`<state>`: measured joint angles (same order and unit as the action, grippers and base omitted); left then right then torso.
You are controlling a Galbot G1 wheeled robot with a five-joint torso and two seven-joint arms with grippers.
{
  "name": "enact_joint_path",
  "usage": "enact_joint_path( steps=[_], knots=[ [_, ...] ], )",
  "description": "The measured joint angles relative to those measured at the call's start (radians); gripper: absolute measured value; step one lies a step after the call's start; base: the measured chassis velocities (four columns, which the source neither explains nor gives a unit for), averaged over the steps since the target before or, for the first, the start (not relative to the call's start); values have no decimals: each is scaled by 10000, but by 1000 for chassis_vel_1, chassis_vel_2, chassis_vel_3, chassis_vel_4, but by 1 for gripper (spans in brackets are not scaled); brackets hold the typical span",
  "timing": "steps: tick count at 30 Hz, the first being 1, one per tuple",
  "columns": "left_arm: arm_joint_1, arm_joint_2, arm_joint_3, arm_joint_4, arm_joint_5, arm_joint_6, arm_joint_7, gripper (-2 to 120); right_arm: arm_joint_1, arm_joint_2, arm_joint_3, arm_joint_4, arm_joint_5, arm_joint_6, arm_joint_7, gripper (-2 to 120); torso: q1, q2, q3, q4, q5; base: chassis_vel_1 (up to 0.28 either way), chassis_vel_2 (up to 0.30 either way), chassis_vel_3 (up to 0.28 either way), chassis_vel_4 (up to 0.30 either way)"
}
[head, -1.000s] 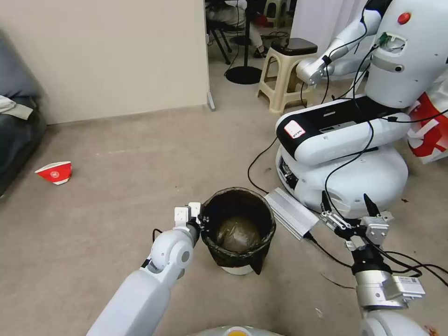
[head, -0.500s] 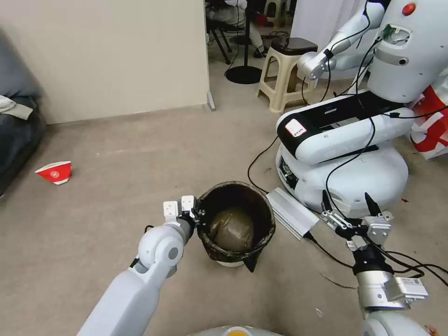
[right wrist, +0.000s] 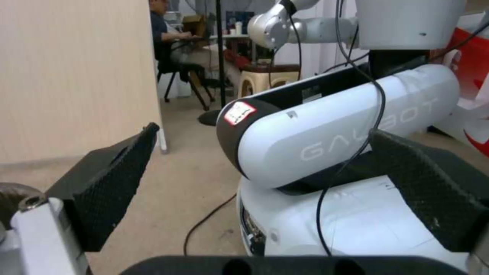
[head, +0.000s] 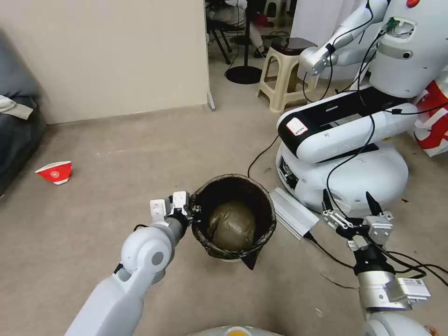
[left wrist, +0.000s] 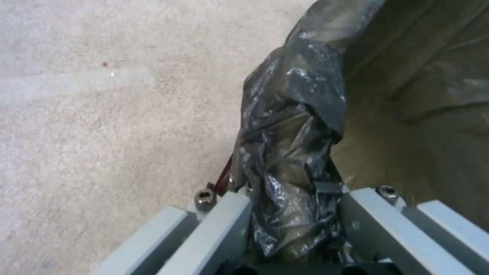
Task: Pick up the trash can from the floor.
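Centrally, the left gripper (head: 190,210) is clamping its fingers (left wrist: 224,225) on the bag-covered rim of the trash can (head: 233,219), which is sitting tilted above the floor (head: 116,186). Rightward, the right gripper (head: 347,205) is hovering, fingers spread apart.

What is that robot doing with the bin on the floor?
The robot's left gripper has its fingers shut on the rim of the small round white plastic trash can, pinching the dark bag folded over it. The right gripper hangs open off to the side, holding nothing. A red-and-white paper cup lies farther away on the beige floor.
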<state>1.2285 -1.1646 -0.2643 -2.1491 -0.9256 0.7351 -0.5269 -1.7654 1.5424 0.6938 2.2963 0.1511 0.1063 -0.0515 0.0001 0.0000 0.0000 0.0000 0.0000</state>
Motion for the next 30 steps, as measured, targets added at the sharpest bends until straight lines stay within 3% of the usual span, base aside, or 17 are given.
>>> enact_joint_path(
  steps=[9,30],
  knots=[
    [464,266,-351,-637,-149,-6,83,1,-64,38,-42,93,-20,12,0,100,0,0,0,0,0,0,0,0,0],
    [522,295,-471,-689,-126,-12,285,1,-87,-42,-46,171,-42,-2,24,100,-1,0,0,0,0,0,0,0,0]
  ],
)
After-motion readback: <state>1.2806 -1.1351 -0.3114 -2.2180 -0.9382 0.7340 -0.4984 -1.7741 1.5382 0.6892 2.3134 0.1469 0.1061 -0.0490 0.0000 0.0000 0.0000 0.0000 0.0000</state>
